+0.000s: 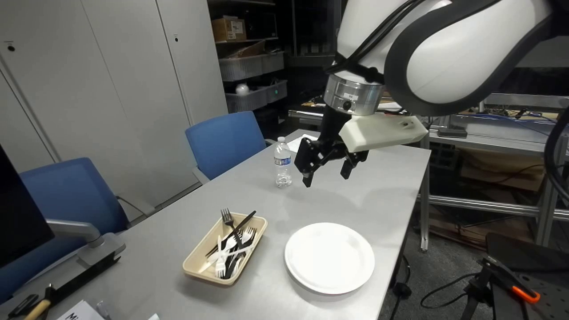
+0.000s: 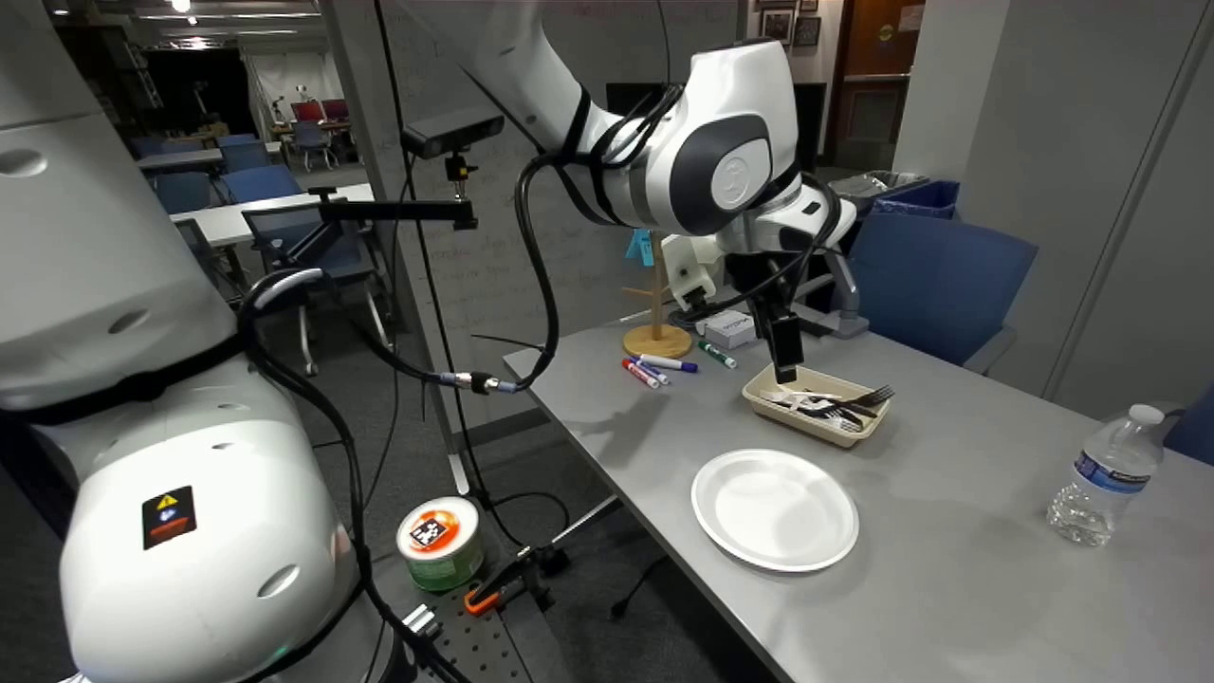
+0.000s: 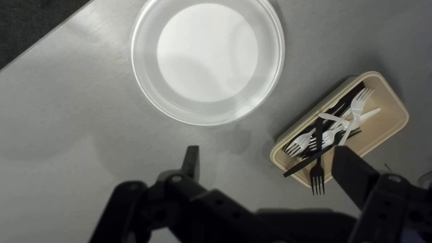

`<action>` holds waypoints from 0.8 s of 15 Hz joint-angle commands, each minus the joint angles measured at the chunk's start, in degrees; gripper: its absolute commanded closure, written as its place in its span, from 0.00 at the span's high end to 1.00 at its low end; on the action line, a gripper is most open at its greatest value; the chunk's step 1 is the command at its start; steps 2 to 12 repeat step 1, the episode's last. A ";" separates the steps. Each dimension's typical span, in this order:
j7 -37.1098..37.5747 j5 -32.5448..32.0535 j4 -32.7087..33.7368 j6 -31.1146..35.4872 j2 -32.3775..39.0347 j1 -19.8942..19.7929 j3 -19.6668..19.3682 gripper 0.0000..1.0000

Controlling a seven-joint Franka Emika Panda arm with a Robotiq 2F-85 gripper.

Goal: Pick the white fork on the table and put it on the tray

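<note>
The tan tray [image 3: 388, 118] stands on the light-grey table [image 3: 84, 135] and holds a mix of white and black utensils. Several white forks lie in it, one on top with its tines toward the upper right [image 3: 359, 103]. I see a white fork only inside the tray, and cannot tell which one the task means. The tray shows in both exterior views [image 1: 200, 255] [image 2: 806, 422]. My gripper [image 3: 266, 150] is open and empty, high above the table. In the wrist view its right finger overlaps the tray's edge. In an exterior view the gripper [image 1: 326, 177] hangs beyond the plate.
A round white plate [image 1: 330, 258] lies beside the tray. A black fork [image 3: 317, 179] sticks out over the tray's rim. A water bottle [image 1: 282, 164] stands farther along the table. Markers [image 2: 664, 363], a wooden stand [image 2: 656, 339] and a white box [image 2: 728, 329] are at the other end.
</note>
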 commanded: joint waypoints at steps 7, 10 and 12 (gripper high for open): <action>-0.52 0.55 0.05 -0.10 -0.02 -2.02 1.98 1.00; -0.52 0.55 0.05 -0.10 -0.02 -2.02 1.98 1.00; -0.52 0.55 0.05 -0.10 -0.02 -2.02 1.98 1.00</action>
